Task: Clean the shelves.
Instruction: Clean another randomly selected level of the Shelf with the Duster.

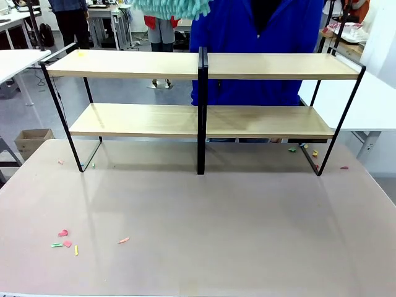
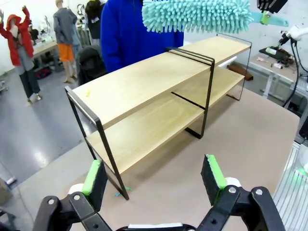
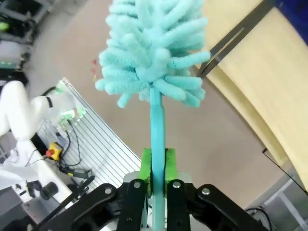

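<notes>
In the front view we see the shelves (image 1: 201, 93) spanning the middle of the frame on the beige table (image 1: 204, 235), with a teal duster (image 1: 170, 7) just at the top edge and coloured scraps (image 1: 65, 238) at lower left. Our left wrist view shows the left gripper (image 2: 154, 180) at the bottom, jaws apart and empty, shelves beyond. Our right wrist view shows the right gripper (image 3: 155, 168) clamped on the duster's handle, fluffy head at upper centre.
</notes>
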### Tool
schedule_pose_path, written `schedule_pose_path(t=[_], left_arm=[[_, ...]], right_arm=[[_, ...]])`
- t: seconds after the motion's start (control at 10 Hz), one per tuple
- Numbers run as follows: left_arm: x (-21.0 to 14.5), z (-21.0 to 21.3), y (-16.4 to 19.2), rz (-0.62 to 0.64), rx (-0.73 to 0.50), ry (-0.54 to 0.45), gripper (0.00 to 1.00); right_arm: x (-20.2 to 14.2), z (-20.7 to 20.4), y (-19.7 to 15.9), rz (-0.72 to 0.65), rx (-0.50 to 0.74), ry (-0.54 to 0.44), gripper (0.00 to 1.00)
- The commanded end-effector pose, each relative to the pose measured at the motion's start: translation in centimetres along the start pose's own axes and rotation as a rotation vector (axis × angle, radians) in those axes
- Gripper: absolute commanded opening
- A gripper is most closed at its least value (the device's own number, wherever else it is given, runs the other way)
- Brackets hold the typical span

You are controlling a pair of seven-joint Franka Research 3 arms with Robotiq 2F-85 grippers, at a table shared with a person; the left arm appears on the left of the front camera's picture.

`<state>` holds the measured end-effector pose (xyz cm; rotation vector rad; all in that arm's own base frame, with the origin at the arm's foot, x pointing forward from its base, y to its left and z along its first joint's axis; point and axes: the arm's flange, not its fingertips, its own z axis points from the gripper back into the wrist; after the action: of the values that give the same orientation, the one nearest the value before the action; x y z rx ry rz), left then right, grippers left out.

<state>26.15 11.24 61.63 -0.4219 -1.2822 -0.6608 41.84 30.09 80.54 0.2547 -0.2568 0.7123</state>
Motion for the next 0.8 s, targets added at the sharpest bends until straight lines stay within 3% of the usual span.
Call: schedule_pose_path(t=[0.0, 0.1, 0.4, 0.7], left_arm=[[0.1, 0.0, -0.1, -0.007, 0.001, 0.008, 1.0], [0.1, 0.0, -0.1, -0.007, 0.001, 0.008, 1.0], [0.1, 0.0, -0.1, -0.007, 0.001, 0.008, 1.0], [0.1, 0.0, -0.1, -0.007, 0.001, 0.008, 1.0]], right_arm=[[-0.4, 0.4, 0.2, -0.001, -0.001, -0.008, 0.12], [1.6, 0.5, 0.6, -0.047, -0.083, -0.035, 0.12], [14.1, -3.7, 1.0, -0.044, -0.113, -0.096, 0.12], [20.0, -7.8, 2.2, 0.003, -0.099, -0.08, 0.12]])
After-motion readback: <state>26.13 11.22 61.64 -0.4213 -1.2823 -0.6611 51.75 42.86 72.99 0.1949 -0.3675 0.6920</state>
